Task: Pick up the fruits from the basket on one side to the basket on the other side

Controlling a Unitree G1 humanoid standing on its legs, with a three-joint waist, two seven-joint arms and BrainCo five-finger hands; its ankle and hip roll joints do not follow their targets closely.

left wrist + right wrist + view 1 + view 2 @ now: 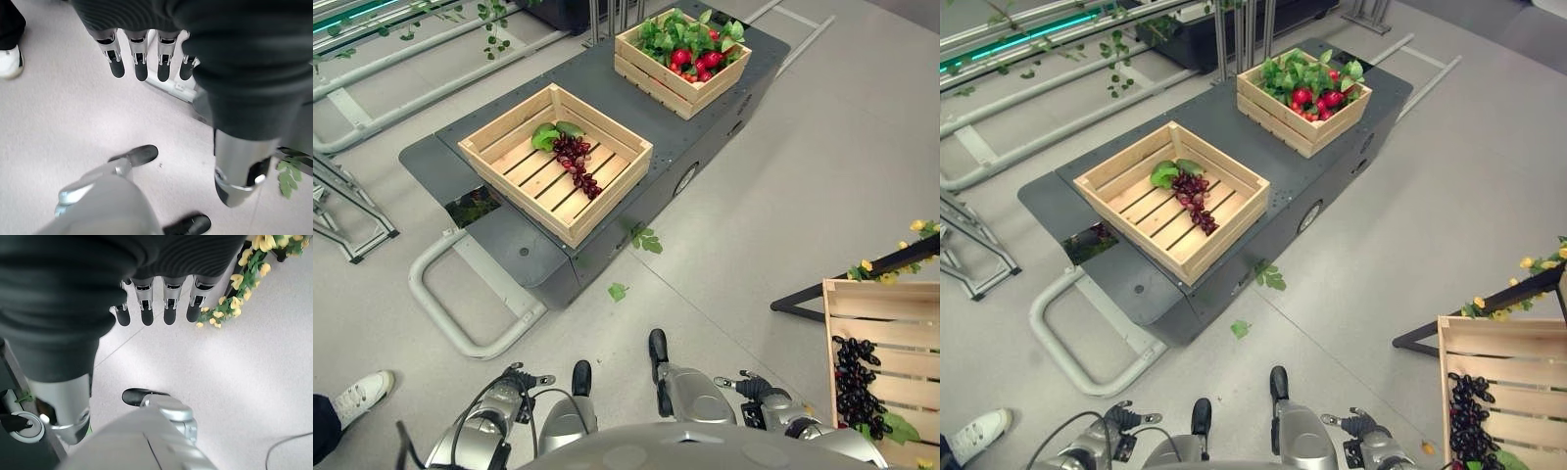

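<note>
A wooden crate (pixel 509 137) on the dark platform (pixel 715 117) holds a bunch of dark red grapes (pixel 576 162) with a green leaf. Farther back, a second crate (pixel 651 80) is full of red fruits (pixel 690 59) among green leaves. Raised off the floor at my lower right, a third crate (pixel 881 304) holds a bunch of dark grapes (pixel 855 387). My left hand (pixel 140 58) hangs over the floor with straight fingers and holds nothing. My right hand (pixel 146 303) hangs the same way, open, near a yellow-flowered branch (pixel 244 274).
A person's white shoe (pixel 360 397) stands at the lower left. A grey tube frame (pixel 460 333) juts from the platform's near end. Loose leaves (pixel 618 291) lie on the floor. A metal stand (pixel 352 215) is at the left, and a dark bar with yellow flowers (pixel 901 257) at the right.
</note>
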